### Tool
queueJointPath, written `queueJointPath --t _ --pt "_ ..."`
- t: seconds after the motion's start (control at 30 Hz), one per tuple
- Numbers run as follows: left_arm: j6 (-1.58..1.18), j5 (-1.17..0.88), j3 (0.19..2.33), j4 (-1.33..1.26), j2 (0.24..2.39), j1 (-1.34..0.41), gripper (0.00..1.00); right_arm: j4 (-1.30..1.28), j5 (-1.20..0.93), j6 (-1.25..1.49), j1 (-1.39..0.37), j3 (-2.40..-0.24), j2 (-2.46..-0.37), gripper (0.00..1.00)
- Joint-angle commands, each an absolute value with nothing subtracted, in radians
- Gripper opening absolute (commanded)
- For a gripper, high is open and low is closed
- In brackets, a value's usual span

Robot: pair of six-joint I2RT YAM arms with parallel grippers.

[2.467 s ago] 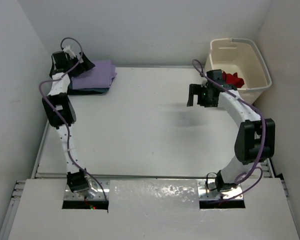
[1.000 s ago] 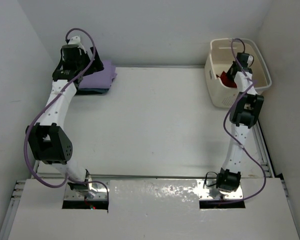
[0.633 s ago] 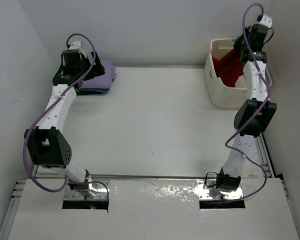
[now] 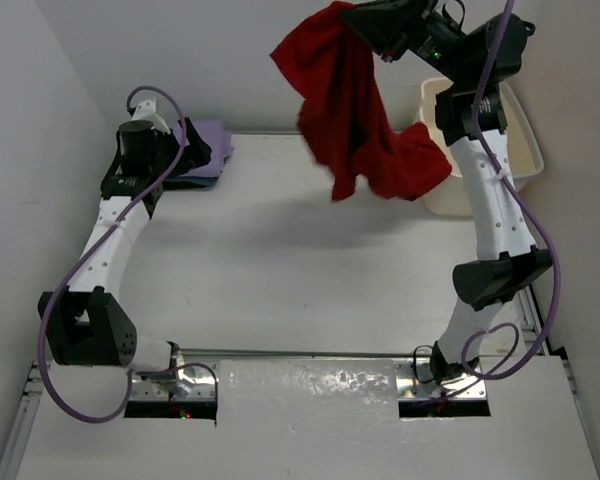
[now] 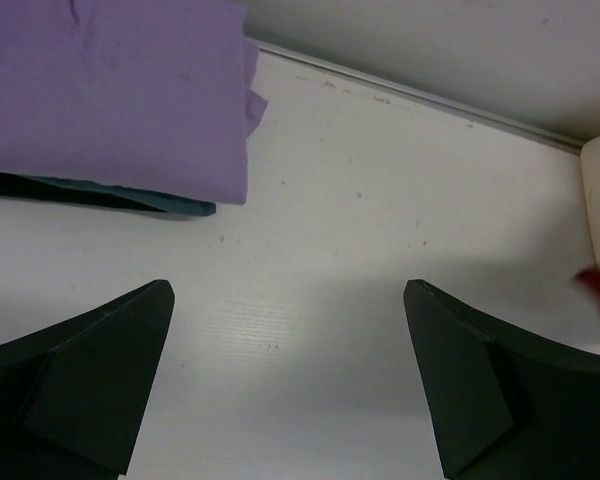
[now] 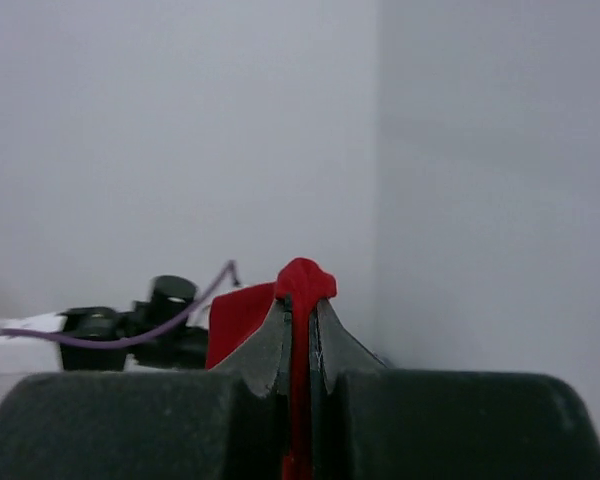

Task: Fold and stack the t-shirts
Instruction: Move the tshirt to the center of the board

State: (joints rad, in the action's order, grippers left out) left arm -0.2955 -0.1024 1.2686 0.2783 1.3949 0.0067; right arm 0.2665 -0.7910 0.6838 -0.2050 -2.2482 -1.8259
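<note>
Bright red cloth t-shirt dangled lengthwise from the right gripper, pinched tight.
Left gripper (jaws spread, empty) hovered well apart, by the folded lavender cloth shirt.

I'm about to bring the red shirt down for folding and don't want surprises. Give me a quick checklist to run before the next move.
1. Grip on red shirt: ok, cloth is pinched between the shut fingers of the right gripper.
2. Shirt clear of basket: cannot tell, its lower edge overlaps the basket from above.
3. Shirt hanging flat: not ok, it is bunched and twisted.
4. Folded pile tidy: ok, purple shirt lies flat atop the teal shirt.
5. Readiness of left gripper: ok, open, holding nothing, beside that pile.
6. Landing spot on table: ok, nothing shows mid-table.
</note>
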Motion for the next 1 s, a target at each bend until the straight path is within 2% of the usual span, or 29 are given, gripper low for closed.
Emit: queueJointPath --t 0.0,0.17,0.3,0.37,0.4,0.43,0.47,0.57,0.63,0.73,0.97 --pt "-0.334 -0.106 1.238 0.239 1.327 0.011 1.0 0.491 -0.914 0.845 -0.215 -2.182 -1.749 0.0" --pt "-0.411 -0.041 1.145 0.298 1.235 0.011 1.0 0.361 -0.829 0.688 -0.2 -1.825 -1.596 0.0" --pt "-0.495 -0.011 1.037 0.339 1.126 0.011 1.0 0.302 -0.613 0.606 -0.117 -1.377 -1.471 0.0" --pt "-0.517 -0.008 0.983 0.356 1.091 0.011 1.0 0.238 -0.533 0.562 -0.095 -1.257 -1.45 0.03" --pt "-0.523 -0.008 0.962 0.373 1.059 0.011 1.0 0.127 -0.491 0.46 -0.092 -1.173 -1.436 0.18" --pt "-0.529 -0.011 0.934 0.386 1.048 0.009 1.0 0.064 -0.348 0.416 -0.094 -1.143 -1.431 0.42" --pt "-0.531 -0.018 0.922 0.4 1.039 0.011 1.0 0.017 -0.301 0.37 -0.094 -1.117 -1.427 0.61" --pt "-0.517 -0.109 0.871 0.448 1.025 0.009 1.0 -0.147 -0.144 0.28 -0.101 -1.065 -1.407 0.99" --pt "-0.509 -0.206 0.825 0.45 1.025 0.006 1.0 -0.228 -0.127 0.253 -0.12 -1.043 -1.378 0.99" --pt "-0.492 -0.268 0.767 0.41 1.022 -0.122 1.0 -0.308 -0.127 0.239 -0.155 -0.976 -1.321 0.99" --pt "-0.546 -0.282 0.68 0.279 1.115 -0.556 0.99 -0.403 -0.195 0.278 -0.216 -0.744 -1.172 0.99"
